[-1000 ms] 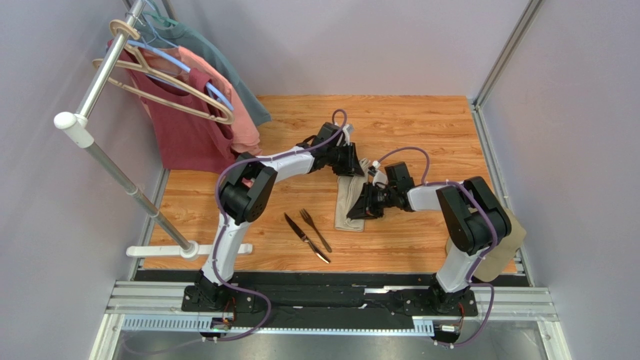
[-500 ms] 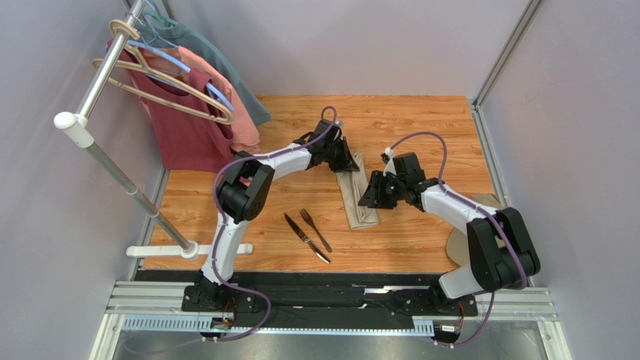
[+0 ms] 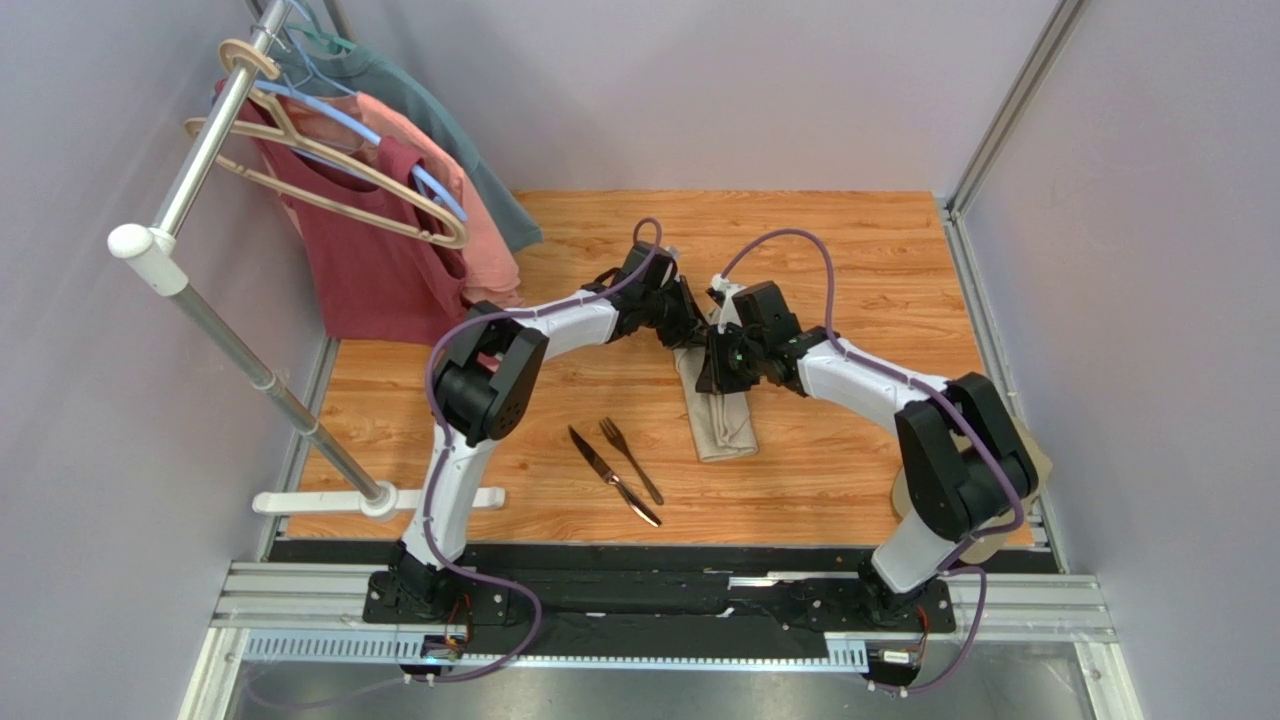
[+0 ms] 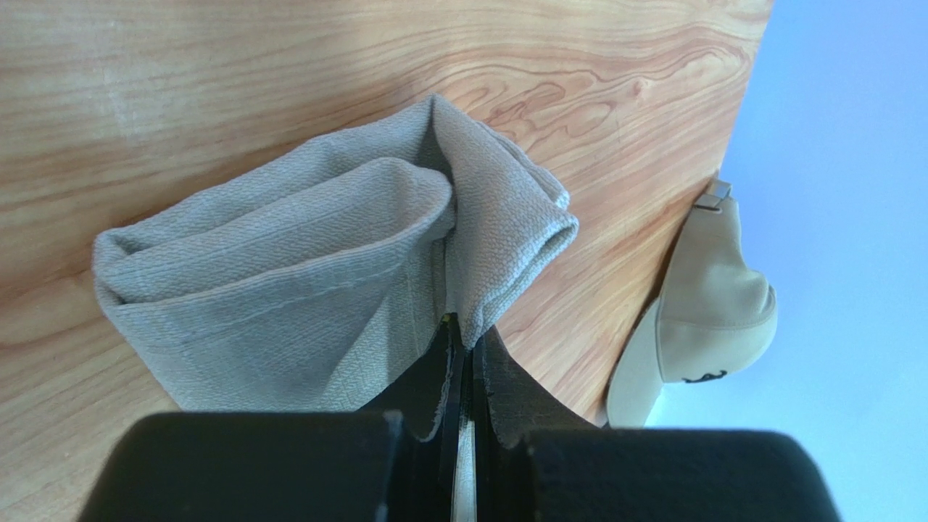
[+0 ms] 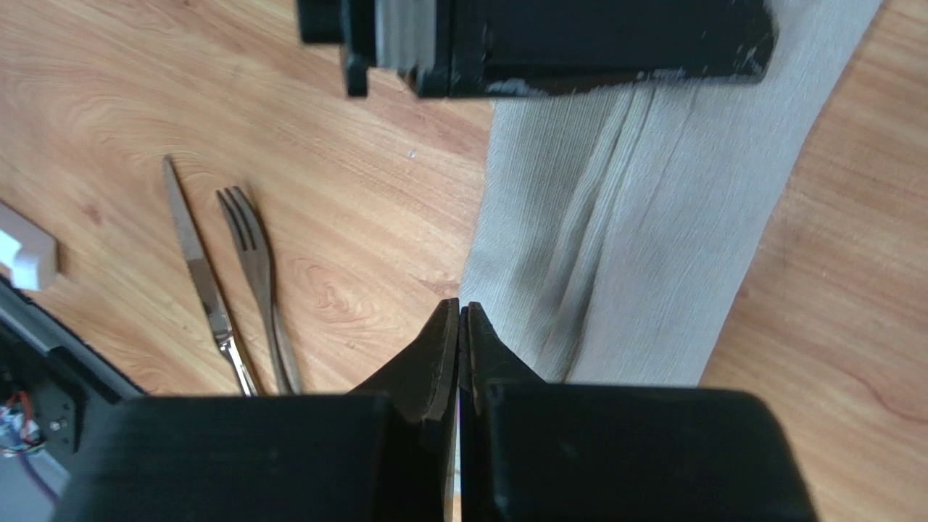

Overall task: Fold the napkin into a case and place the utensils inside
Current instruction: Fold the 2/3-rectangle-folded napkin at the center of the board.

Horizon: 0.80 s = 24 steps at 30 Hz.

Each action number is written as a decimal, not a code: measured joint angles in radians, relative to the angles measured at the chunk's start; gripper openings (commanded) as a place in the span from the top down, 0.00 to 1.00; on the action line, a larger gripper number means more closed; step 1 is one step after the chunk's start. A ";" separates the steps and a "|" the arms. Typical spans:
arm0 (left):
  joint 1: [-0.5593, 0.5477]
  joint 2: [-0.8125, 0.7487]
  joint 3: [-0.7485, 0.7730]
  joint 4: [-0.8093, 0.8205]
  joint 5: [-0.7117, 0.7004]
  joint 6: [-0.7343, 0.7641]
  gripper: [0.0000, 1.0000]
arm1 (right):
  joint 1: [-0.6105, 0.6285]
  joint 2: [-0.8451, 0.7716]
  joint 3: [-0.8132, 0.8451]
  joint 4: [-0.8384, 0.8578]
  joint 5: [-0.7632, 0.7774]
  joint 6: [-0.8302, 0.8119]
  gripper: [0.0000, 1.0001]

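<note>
The napkin (image 3: 720, 417) lies as a narrow folded beige strip on the wooden table, running from far to near. My left gripper (image 3: 687, 324) is at its far end, shut on a raised fold of the napkin (image 4: 327, 250), with the cloth pinched between the fingertips (image 4: 463, 332). My right gripper (image 3: 718, 365) hovers just beside it over the strip's far part, jaws shut; its tips (image 5: 460, 310) meet at the napkin's (image 5: 643, 218) left edge, with no cloth seen between them. The fork (image 3: 631, 458) and knife (image 3: 612, 476) lie side by side left of the strip, also fork (image 5: 257, 285) and knife (image 5: 202, 272).
A clothes rack (image 3: 196, 165) with red and pink shirts (image 3: 376, 240) stands at the left edge. A tan cap (image 4: 708, 310) lies by the right wall, partly behind the right arm's base (image 3: 962, 465). Grey walls close the table's back and sides.
The right arm swung from the strip's right side to its far end beside the left gripper, and its jaws shut. The left gripper closed on the napkin and drew its far end slightly.
</note>
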 measured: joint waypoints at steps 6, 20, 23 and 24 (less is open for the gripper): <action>0.034 0.000 -0.048 0.026 0.076 -0.005 1.00 | 0.010 0.075 0.050 0.006 0.032 -0.051 1.00; 0.074 0.000 -0.172 0.233 0.197 -0.060 1.00 | 0.028 0.160 0.110 0.007 0.014 -0.151 1.00; 0.076 0.000 -0.179 0.278 0.223 -0.085 1.00 | 0.034 0.184 0.127 0.005 0.004 -0.164 1.00; 0.076 0.000 -0.179 0.291 0.231 -0.092 1.00 | 0.037 0.196 0.137 0.004 0.001 -0.167 1.00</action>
